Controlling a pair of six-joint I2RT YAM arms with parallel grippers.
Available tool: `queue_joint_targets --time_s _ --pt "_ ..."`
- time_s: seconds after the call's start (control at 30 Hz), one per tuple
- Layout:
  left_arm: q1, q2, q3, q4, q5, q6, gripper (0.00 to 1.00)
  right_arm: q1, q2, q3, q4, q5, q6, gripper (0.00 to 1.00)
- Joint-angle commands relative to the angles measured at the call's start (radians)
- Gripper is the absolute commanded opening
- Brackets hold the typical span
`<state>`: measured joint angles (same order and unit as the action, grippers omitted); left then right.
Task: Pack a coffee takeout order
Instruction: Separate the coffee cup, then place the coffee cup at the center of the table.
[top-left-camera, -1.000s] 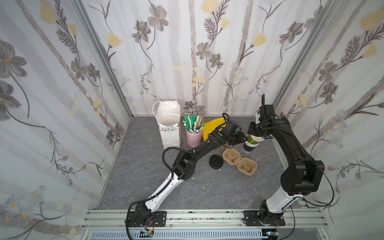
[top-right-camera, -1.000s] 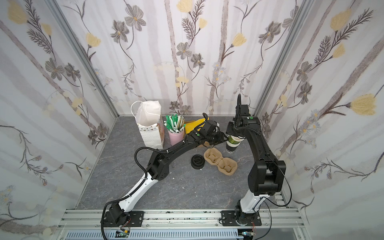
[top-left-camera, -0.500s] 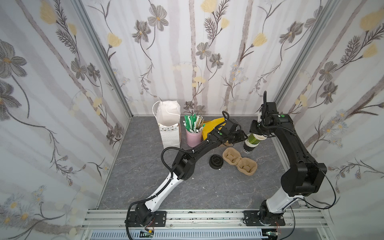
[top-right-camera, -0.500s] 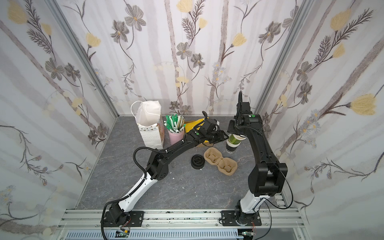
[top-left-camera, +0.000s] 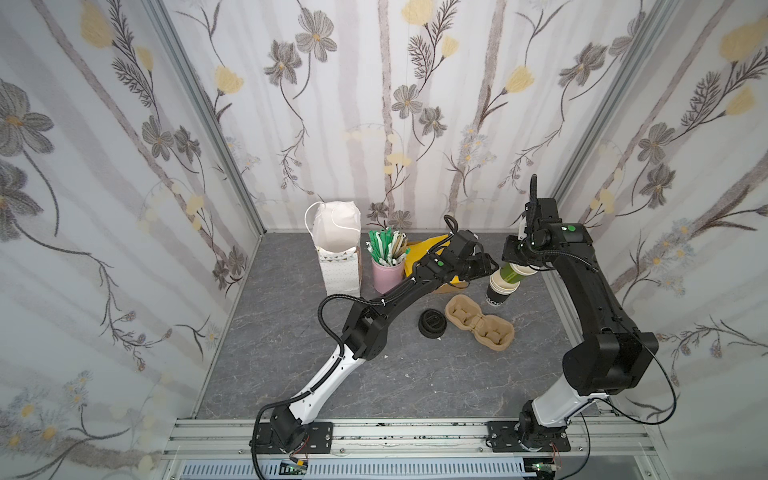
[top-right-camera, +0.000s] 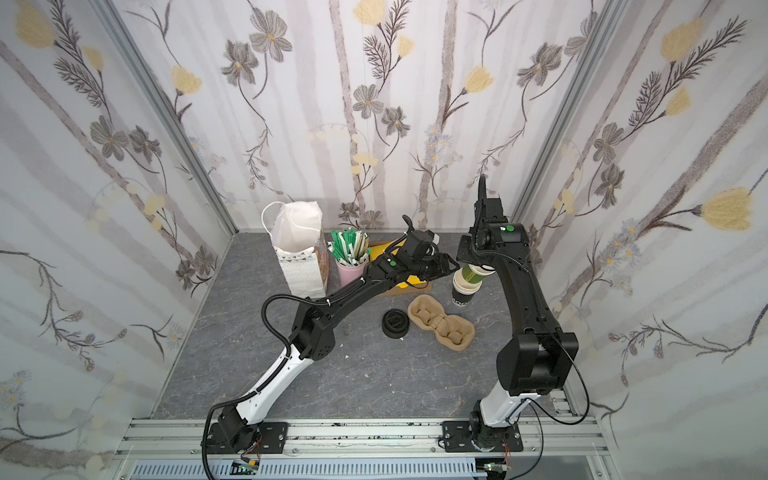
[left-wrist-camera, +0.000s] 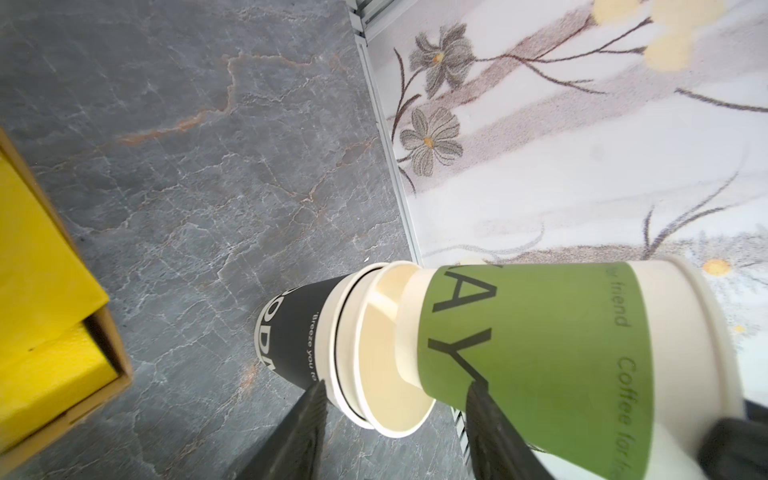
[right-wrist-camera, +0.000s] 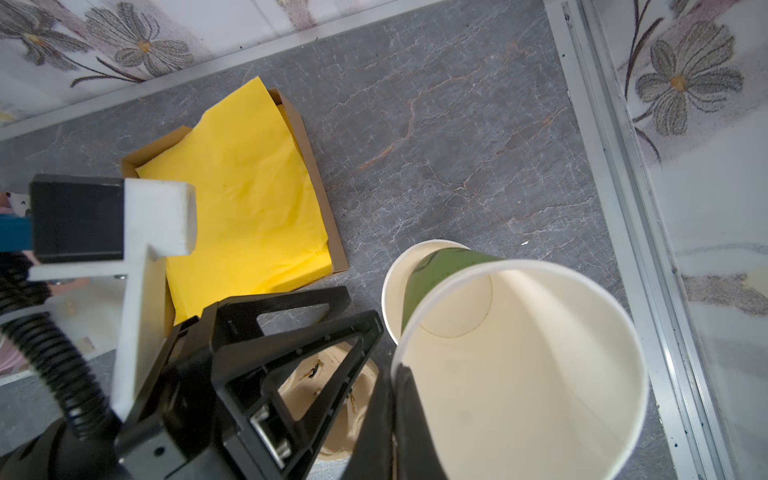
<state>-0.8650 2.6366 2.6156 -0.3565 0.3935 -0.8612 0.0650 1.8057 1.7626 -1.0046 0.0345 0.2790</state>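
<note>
A small green paper cup without a lid hangs tilted, its base just inside the top cup of the black cup stack. My right gripper is shut on the green cup's rim, one finger inside the cream wall. The left gripper stands open, one finger beside the stack's rim and the other against the green cup's side. In both top views the green cup leans over the stack at the back right, between the left gripper and the right gripper. The yellow napkin lies in a cardboard box.
A tan pulp carrier lies just in front of the stack, with black lids to its left. A pink cup of wrapped sticks and a white paper bag stand at the back. The right wall rail runs close by.
The right gripper has drawn the green cup up and back, so it tilts out of the stack. The left jaws have widened a little.
</note>
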Motion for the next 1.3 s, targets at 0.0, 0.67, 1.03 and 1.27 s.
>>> queue_joint_targets --time_s 0.0,0.67,1.03,1.27 --pt "0.001 -0.036 0.011 0.018 -0.011 -0.013 0.56 0.011 -0.008 0.042 -0.023 0.029 -0.011 0.0" --pt "0.051 -0.745 -0.797 0.017 -0.281 0.091 0.57 0.292 0.001 0.301 -0.236 0.007 0.097 0.0" --pt "0.188 -1.355 -1.418 0.002 -0.342 0.074 0.55 0.651 0.085 0.371 -0.22 0.052 0.341 0.0" --pt "0.231 -1.615 -1.593 -0.135 -0.323 0.09 0.54 0.871 0.214 0.38 -0.161 0.06 0.454 0.0"
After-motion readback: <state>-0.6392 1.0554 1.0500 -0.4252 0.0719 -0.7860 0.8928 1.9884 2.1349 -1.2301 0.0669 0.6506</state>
